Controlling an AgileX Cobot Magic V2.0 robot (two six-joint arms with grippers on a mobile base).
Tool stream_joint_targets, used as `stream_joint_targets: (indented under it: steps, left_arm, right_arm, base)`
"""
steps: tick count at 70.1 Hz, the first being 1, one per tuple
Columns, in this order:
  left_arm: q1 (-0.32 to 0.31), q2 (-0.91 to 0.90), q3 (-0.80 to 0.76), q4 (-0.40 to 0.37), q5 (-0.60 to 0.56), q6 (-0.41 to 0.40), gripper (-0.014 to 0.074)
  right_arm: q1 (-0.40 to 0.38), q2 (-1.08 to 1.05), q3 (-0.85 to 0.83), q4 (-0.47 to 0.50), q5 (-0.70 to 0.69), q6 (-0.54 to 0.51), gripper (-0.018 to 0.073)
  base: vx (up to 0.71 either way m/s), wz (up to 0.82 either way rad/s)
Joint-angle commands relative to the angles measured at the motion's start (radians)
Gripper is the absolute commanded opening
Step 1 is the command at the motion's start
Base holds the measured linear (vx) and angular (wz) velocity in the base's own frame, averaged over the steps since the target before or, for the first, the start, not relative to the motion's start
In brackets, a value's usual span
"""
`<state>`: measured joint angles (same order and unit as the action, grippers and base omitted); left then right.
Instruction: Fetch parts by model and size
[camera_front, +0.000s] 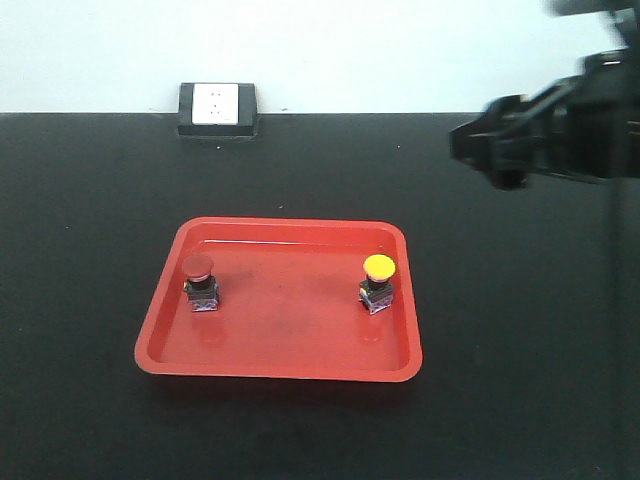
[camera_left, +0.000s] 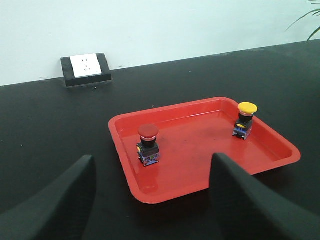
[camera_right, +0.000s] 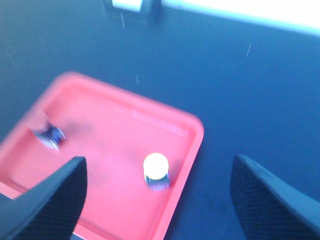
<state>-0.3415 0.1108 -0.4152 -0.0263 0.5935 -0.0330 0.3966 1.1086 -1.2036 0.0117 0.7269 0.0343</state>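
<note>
Nearest the front edge of the matte black tabletop (camera_front: 90, 420) lies a shallow red plastic tray with rounded corners (camera_front: 280, 365), set roughly midway between the left and right edges. Two parts stand upright inside it, well apart from each other. The red-capped mushroom-head push-button switch on a dark blocky base with a blue bottom (camera_front: 200, 283) stands near the tray's left wall. The yellow-capped mushroom-head push-button switch on the same kind of dark base (camera_front: 378, 284) stands near the tray's right wall. Neither switch touches a wall or a claw.

In the left wrist view the left claw (camera_left: 152, 200) stands open, its two dark fingers (camera_left: 60, 205) spread wide at the bottom of the frame, holding nothing; the tray's near corner and the red-capped switch show between them. In the right wrist view, which is blurred, the right claw (camera_right: 157, 200) is likewise open and empty, its textured black fingers (camera_right: 270, 200) spread to either side, with the yellow-capped switch seen between them, lower down in the tray.

Farther back, in the front view, the black right arm (camera_front: 550, 130) hangs above the tabletop's far right part, clear of the tray. At the far edge, against the pale wall (camera_front: 400, 50), sits a white socket plate in a black box frame (camera_front: 216, 108).
</note>
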Motion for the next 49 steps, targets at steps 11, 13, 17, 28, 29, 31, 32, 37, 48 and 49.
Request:
stream_joint_targets:
  steps: [11, 13, 17, 28, 29, 31, 32, 37, 48, 49]
  left_arm:
    - [-0.007, 0.013, -0.021, -0.006, -0.079, -0.001, 0.047]
    - [-0.007, 0.013, -0.021, -0.006, -0.079, -0.001, 0.047]
    - [-0.007, 0.013, -0.021, -0.006, -0.079, -0.001, 0.047]
    - [-0.007, 0.013, -0.021, -0.006, -0.079, -0.001, 0.047]
    - [-0.007, 0.013, -0.021, -0.006, -0.079, -0.001, 0.047]
    - [-0.007, 0.013, -0.021, -0.006, -0.079, -0.001, 0.047]
    - [-0.007, 0.013, -0.021, -0.006, -0.079, -0.001, 0.047]
    - [-0.007, 0.013, -0.021, -0.006, -0.079, -0.001, 0.047]
    - [-0.007, 0.013, -0.021, -0.006, -0.078, -0.001, 0.0444]
    - [-0.007, 0.013, -0.021, -0.006, -0.078, -0.001, 0.0437]
  right_arm:
    - [-0.004, -0.324, 0.218, -0.022, -0.204, -0.023, 0.0546]
    - [-0.004, -0.36, 0.259, -0.026, -0.216, -0.034, 0.0546]
    - [-0.004, -0.431, 0.326, -0.03, -0.238, -0.043, 0.0546]
    - [-0.004, -0.651, 0.521, -0.025, -0.312, -0.085, 0.0546]
    - [-0.004, -0.673, 0.538, -0.023, -0.318, -0.085, 0.0546]
    - [-0.004, -0.718, 0.574, -0.022, -0.333, -0.085, 0.0546]
    - [-0.004, -0.741, 0.591, -0.02, -0.339, -0.085, 0.0546]
    - [-0.004, -0.853, 0.673, -0.012, -0.37, -0.085, 0.0546]
    - [-0.004, -1.056, 0.827, -0.006, -0.456, -0.086, 0.0546]
    - [-0.004, -1.068, 0.844, -0.006, -0.462, -0.087, 0.0546]
  base:
    - [0.0, 0.0]
    - [0.0, 0.0]
    - [0.0, 0.0]
    - [0.0, 0.0]
    - [0.0, 0.0]
    - [0.0, 0.0]
    - [0.0, 0.0]
    - [0.0, 0.0]
    - [0.0, 0.0]
    - [0.0, 0.0]
